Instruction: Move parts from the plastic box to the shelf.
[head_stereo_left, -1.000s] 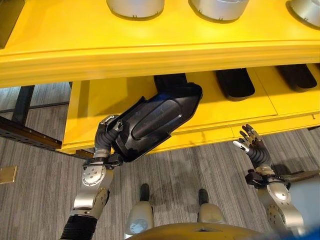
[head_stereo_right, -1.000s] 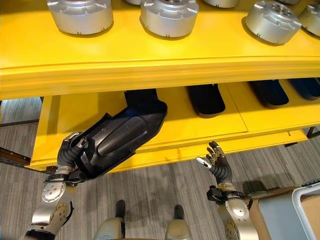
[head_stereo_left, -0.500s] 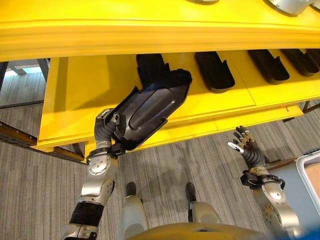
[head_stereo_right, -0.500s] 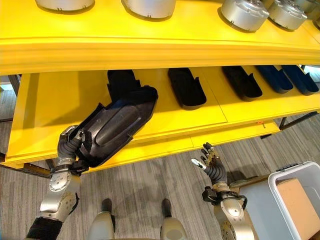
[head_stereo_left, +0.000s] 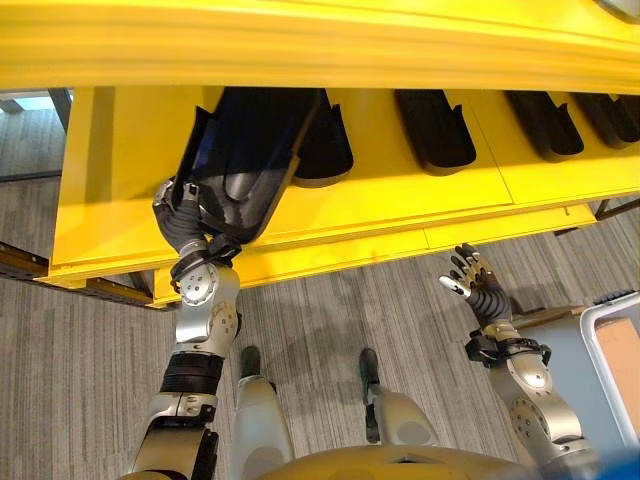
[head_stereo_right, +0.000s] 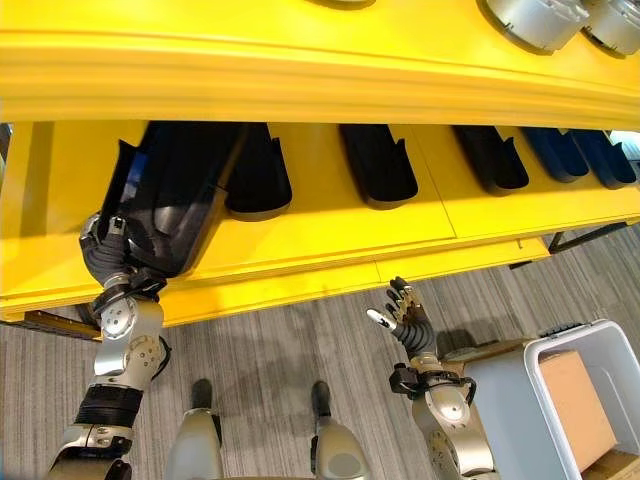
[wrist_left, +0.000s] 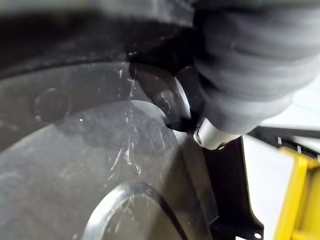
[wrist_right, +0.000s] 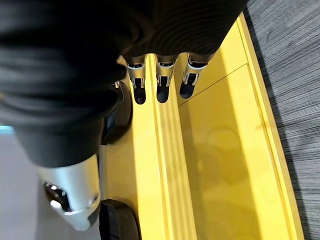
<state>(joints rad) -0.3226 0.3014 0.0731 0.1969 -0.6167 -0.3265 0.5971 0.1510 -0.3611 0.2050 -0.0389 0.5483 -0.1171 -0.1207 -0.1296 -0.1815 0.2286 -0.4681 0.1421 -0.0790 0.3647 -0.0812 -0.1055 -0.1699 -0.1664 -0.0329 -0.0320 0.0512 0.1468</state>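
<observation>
Left eye view: left hand (head_stereo_left: 185, 215) grips black part (head_stereo_left: 240, 150).

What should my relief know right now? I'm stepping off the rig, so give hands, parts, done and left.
Left hand: shut on the black part, which lies partly on the lower yellow shelf beside the first of the black parts already lined up there.
Right hand: open, holding nothing, raised in front of the shelf edge.
Plastic box: at the robot's right, on the floor.
Left to do: seat the part, release it, go back to the box.
</observation>
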